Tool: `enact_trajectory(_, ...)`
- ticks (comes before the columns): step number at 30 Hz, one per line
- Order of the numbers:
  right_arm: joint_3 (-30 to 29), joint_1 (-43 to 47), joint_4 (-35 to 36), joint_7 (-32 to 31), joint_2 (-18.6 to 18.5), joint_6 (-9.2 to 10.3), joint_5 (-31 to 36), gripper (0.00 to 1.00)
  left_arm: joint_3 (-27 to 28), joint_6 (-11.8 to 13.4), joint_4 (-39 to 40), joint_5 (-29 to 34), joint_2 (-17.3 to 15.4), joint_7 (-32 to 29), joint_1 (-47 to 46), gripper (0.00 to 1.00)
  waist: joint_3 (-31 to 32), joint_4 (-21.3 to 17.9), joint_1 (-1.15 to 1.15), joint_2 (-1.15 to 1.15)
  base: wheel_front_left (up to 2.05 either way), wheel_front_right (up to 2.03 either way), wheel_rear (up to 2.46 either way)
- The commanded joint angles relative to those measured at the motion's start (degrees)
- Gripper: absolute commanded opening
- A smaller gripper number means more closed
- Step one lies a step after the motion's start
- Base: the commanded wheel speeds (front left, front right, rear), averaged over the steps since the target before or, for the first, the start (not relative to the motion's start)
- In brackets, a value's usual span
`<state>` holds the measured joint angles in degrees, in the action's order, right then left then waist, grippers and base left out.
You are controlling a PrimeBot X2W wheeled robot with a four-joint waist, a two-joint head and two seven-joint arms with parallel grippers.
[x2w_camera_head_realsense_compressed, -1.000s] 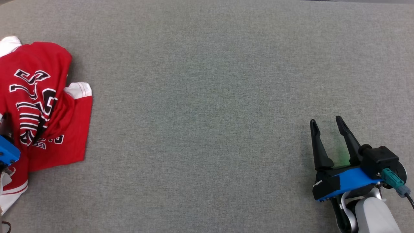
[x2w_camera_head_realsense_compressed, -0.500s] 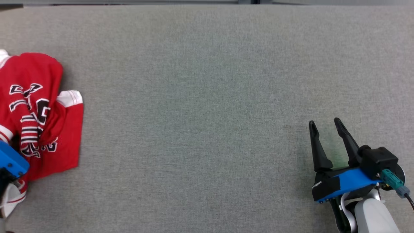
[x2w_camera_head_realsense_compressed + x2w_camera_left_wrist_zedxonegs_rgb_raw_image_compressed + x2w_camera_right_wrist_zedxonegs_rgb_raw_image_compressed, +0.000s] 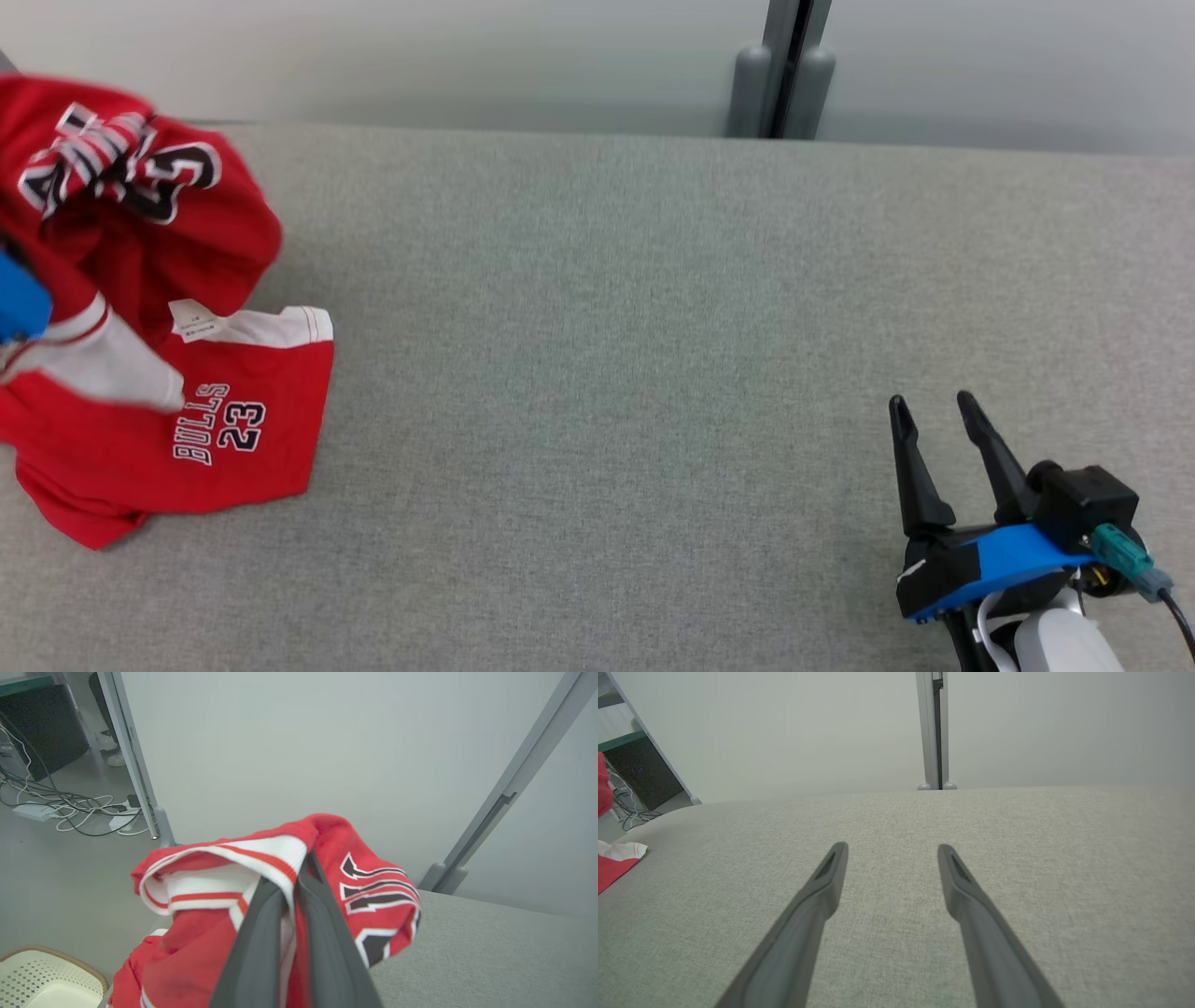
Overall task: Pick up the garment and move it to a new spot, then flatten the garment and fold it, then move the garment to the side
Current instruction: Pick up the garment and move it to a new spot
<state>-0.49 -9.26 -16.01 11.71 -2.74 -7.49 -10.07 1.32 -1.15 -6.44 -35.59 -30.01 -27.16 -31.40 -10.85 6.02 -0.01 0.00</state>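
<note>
While clamped on the white, red-striped trim of the garment (image 3: pixel 378 882), holds a bunched part of it raised with the left gripper (image 3: pixel 299 872), both dark fingers pressed together on the cloth. Hangs red from the fingertips down toward 7 o'clock in the left wrist view, with black-and-white lettering at 3 o'clock of them. Beyond it, takes in the grey table (image 3: pixel 490 952) at 4 o'clock, a cream basket (image 3: pixel 70 970) on the floor at 8 o'clock and loose cables (image 3: pixel 70 807) at 9 o'clock.

In the head view, sits at the left side: a blurred upper bunch at 10 o'clock, and at 8 o'clock a lower part lying on the table, marked BULLS 23, with a white hem and a small label (image 3: pixel 194 322) along its top edge.

Rests the right gripper (image 3: pixel 932 403) at 4 o'clock in the head view, well apart from the garment, fingers spread wide and pointing to 12 o'clock, with bare grey table between them. Looks along them in the right wrist view toward an upright grey post (image 3: pixel 934 728) at 12 o'clock, with a red, white-edged corner of the garment at 9 o'clock.
</note>
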Motion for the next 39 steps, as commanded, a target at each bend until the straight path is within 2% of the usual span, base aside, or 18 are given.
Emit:
enact_trajectory(1, 0.03, 0.68, -0.45, 0.34, -0.25, -0.01, -0.55, 1.00, -0.64, -0.61, 1.11, 0.51, 0.02, -0.20, -1.76, 0.00, 1.38, -0.83, 0.01, 0.00, 0.00, 0.00, 0.00)
enact_trajectory(7, -0.01, 1.61, -2.11, 1.12, -0.26, -0.01, -1.88, 1.00, -5.72, -2.64, 7.13, -0.09, 2.33, -2.25, -7.88, 0.00, 5.07, -2.99, 0.01, 0.00, 0.00, 0.00, 0.00)
enact_trajectory(17, 2.79, 0.19, -3.39, 1.82, -0.27, -0.01, -3.91, 1.00, -17.05, -5.09, 12.18, -2.03, 8.59, -5.12, -10.97, 0.00, 6.38, -10.71, 0.01, 0.00, 0.00, 0.00, 0.00)
enact_trajectory(21, 2.65, -0.19, -3.66, 2.04, -0.25, -0.01, -4.43, 1.00, -21.98, -5.69, 10.49, -1.79, 10.26, -4.64, -9.11, 0.00, 5.47, -13.97, 0.01, 0.00, 0.00, 0.00, 0.00)
enact_trajectory(25, 3.00, -0.92, -3.99, 2.33, -0.26, -0.01, -4.99, 1.00, -24.08, -5.96, 6.67, -3.39, 12.36, -2.05, -6.85, 0.00, 4.28, -17.32, 0.01, 0.00, 0.00, 0.00, 0.00)
enact_trajectory(33, 2.63, -1.20, -4.73, 3.06, -0.23, -0.01, -6.00, 1.00, -28.08, -6.04, -5.47, -1.09, 16.34, 6.58, -1.10, 0.00, 2.80, -21.66, 0.01, 0.00, 0.00, 0.00, 0.00)
enact_trajectory(35, 2.81, -1.38, -5.00, 3.13, -0.25, -0.01, -6.16, 1.00, -29.58, -5.91, -9.55, 0.27, 17.55, 9.37, 0.67, 0.35, 2.78, -22.11, 0.01, 0.00, 0.00, 0.00, 0.00)
enact_trajectory(36, 2.86, -1.42, -5.12, 3.18, -0.26, -0.01, -6.11, 1.00, -30.31, -5.78, -11.61, 1.10, 18.05, 10.49, 1.41, 0.70, 2.78, -22.19, 0.01, 0.00, 0.00, 0.00, 0.00)
enact_trajectory(37, 2.94, -1.42, -5.24, 3.19, -0.25, -0.01, -6.10, 1.00, -31.05, -5.76, -13.37, 1.86, 18.46, 11.79, 1.77, 1.00, 2.83, -22.21, 0.01, 0.00, 0.00, 0.00, 0.00)
enact_trajectory(39, 2.93, -1.25, -5.40, 3.27, -0.25, -0.01, -5.95, 1.00, -31.86, -5.79, -16.62, 2.54, 19.56, 14.37, 2.57, 1.00, 3.00, -22.04, 0.01, 0.00, 0.00, 0.00, 0.00)
